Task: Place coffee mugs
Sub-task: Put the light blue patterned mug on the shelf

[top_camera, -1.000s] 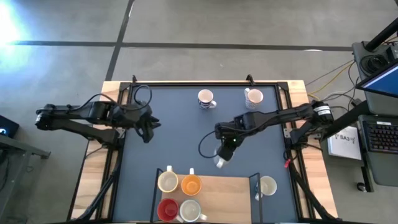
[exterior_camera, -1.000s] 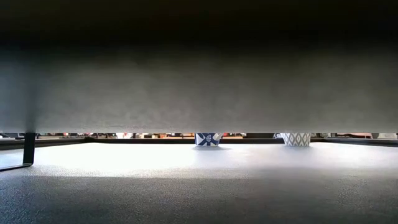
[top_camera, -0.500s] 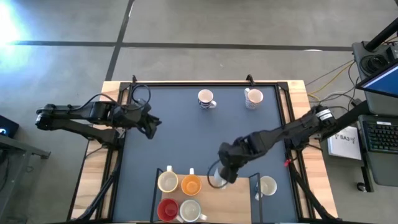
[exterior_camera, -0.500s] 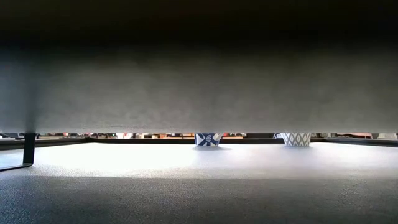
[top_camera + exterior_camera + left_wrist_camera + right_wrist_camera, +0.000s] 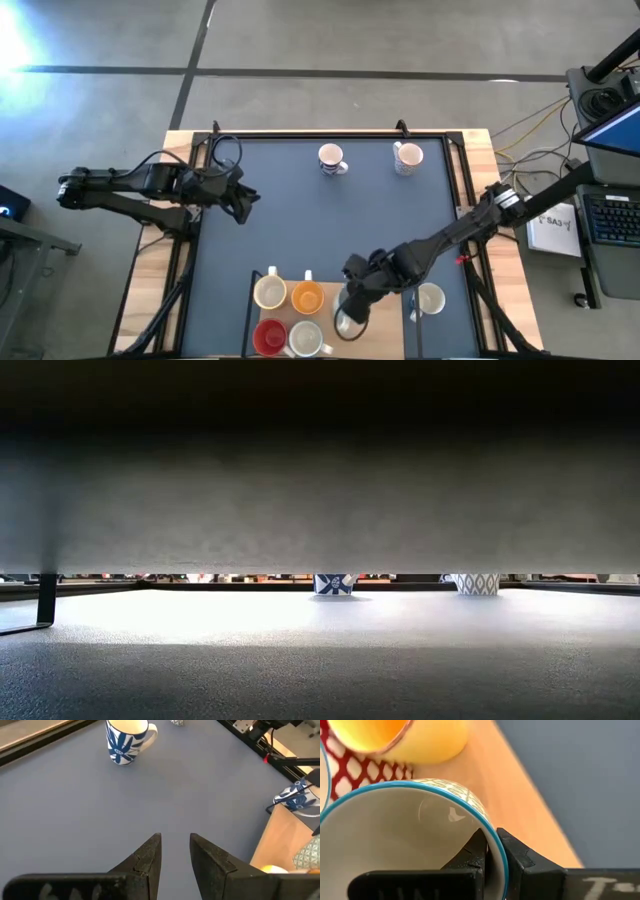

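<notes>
My right gripper [image 5: 350,308] is shut on a white mug with a blue rim and green pattern [image 5: 405,835] over the wooden board [image 5: 385,310] at the table's near edge. On the board's left part stand a cream mug [image 5: 270,292], an orange mug [image 5: 307,296], a red mug [image 5: 268,337] and a white mug [image 5: 305,338]. Two patterned mugs [image 5: 332,158] [image 5: 407,157] stand on their bases near the far edge. One more mug [image 5: 430,298] sits just right of the board. My left gripper [image 5: 240,205] waits open at the table's left side, above the mat. My right gripper pinches the mug's wall at the rim [image 5: 492,851], one finger inside the mug and one outside. The fingers slant down from the table's right and far side. The mug hangs mouth up below them; whether its base touches the board I cannot tell.
The board's right half [image 5: 390,325] is bare wood. A dark upright post [image 5: 408,300] stands at the board's right edge, next to the mug there. A black frame rail [image 5: 460,180] borders the blue mat. In the low view the board's underside hides the upper part.
My right gripper has carried the mug from the middle of the table toward the near edge, and it now hangs over the wooden board beside the orange and white mugs. The mug has stayed mouth up in the same hold.
</notes>
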